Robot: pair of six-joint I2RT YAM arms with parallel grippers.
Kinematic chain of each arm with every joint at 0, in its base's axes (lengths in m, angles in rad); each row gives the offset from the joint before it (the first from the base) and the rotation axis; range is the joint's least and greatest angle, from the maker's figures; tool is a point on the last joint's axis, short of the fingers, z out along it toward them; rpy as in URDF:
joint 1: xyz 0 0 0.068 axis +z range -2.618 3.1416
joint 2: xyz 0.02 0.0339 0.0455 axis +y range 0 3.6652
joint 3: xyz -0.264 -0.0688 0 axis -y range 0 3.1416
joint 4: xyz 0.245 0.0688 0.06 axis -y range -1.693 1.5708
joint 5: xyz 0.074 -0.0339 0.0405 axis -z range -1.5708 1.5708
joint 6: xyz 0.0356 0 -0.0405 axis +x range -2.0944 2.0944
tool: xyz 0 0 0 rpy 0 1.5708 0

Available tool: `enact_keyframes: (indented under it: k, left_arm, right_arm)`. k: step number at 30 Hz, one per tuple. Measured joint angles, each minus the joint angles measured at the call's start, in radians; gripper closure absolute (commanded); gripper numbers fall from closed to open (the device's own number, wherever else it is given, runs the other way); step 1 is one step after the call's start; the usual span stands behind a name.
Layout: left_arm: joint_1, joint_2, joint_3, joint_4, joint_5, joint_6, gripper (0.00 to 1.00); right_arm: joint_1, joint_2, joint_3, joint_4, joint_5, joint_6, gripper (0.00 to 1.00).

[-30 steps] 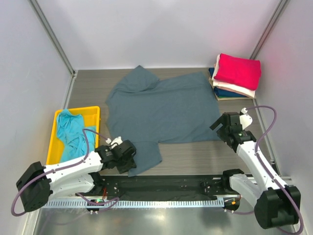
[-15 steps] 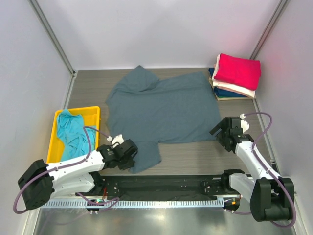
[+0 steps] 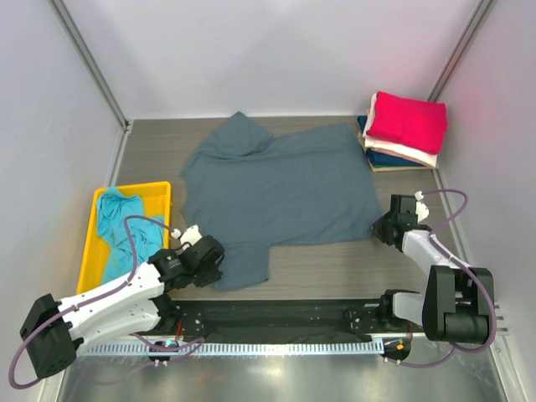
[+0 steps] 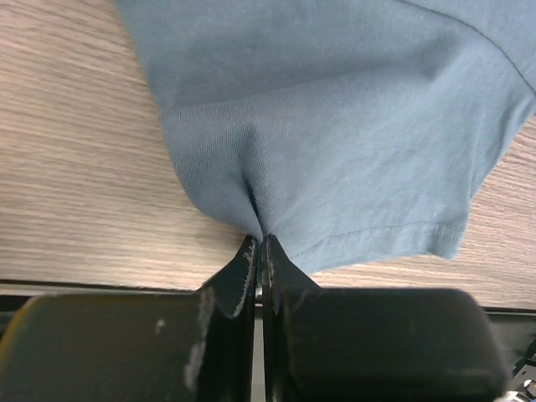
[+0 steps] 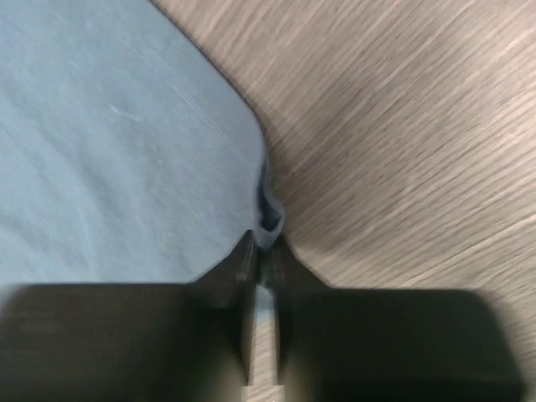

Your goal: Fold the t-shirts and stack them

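Note:
A large slate grey-blue t-shirt point(image 3: 280, 193) lies spread flat on the wooden table. My left gripper point(image 3: 216, 270) is shut on the edge of its near sleeve point(image 4: 335, 151), the cloth puckered between the fingertips point(image 4: 249, 251). My right gripper point(image 3: 379, 228) pinches the shirt's near right hem corner point(image 5: 270, 219), a small fold of cloth bunched in its narrow gap. A teal t-shirt point(image 3: 121, 226) lies crumpled in the yellow bin. Folded crimson point(image 3: 408, 120), cream point(image 3: 402, 153) and navy point(image 3: 381, 158) t-shirts are stacked at the back right.
The yellow plastic bin point(image 3: 155, 191) stands at the left edge of the table. White walls close in the table at the back and both sides. A black rail point(image 3: 276, 316) with the arm bases runs along the near edge.
Both grippers have closed: the left one on the sleeve edge, then drawn slightly left; the right one dropped to the hem corner and closed on it.

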Motion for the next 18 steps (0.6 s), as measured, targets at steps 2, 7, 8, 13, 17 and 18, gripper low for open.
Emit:
enact_keyframes:
  k: [2,7,8,13,17,18]
  left_arm:
    - [0.005,-0.011,0.006,-0.018,0.0,0.013,1.0]
    - [0.006,-0.011,0.112,-0.093,0.004,0.039,1.0]
    - [0.006,-0.013,0.135,-0.102,0.005,0.043,1.0]
    - [-0.003,-0.07,0.245,-0.19,0.011,0.051,1.0]
    - [-0.023,-0.124,0.307,-0.255,0.018,0.047,1.0]
    - [-0.031,-0.129,0.32,-0.268,0.021,0.043,1.0]
  right_arm:
    - [0.0,-0.007,-0.01,0.0,-0.006,0.002,0.99]
    - [0.0,-0.148,-0.031,-0.11,-0.004,0.008,0.99]
    - [0.0,-0.197,-0.031,-0.14,-0.002,0.008,0.99]
    - [0.0,-0.41,0.021,-0.327,0.003,0.009,0.99]
    - [0.0,-0.484,0.082,-0.431,-0.031,0.022,0.99]
    - [0.0,-0.501,0.088,-0.452,-0.047,0.031,0.99]
